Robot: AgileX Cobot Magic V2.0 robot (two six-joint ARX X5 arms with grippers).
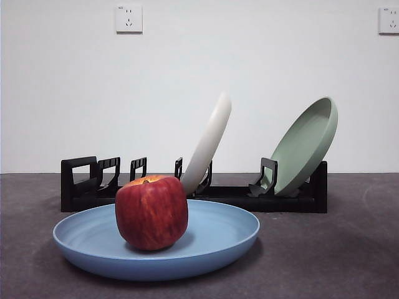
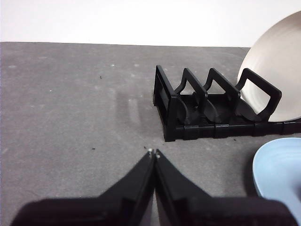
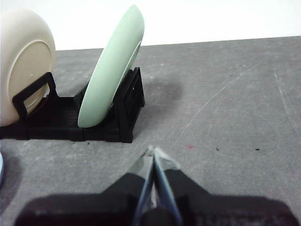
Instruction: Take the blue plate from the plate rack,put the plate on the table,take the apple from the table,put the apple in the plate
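The red apple sits upright in the blue plate, which lies flat on the dark grey table in front of the black plate rack. The left wrist view shows an edge of the blue plate beside the rack's loop end. My left gripper is shut and empty over bare table, off that end of the rack. My right gripper is shut and empty too, near the rack's other end. Neither gripper shows in the front view.
A cream-white plate leans in the middle of the rack and a sage-green plate leans at its right end. A white wall with two sockets stands behind. Bare table lies off both ends of the rack.
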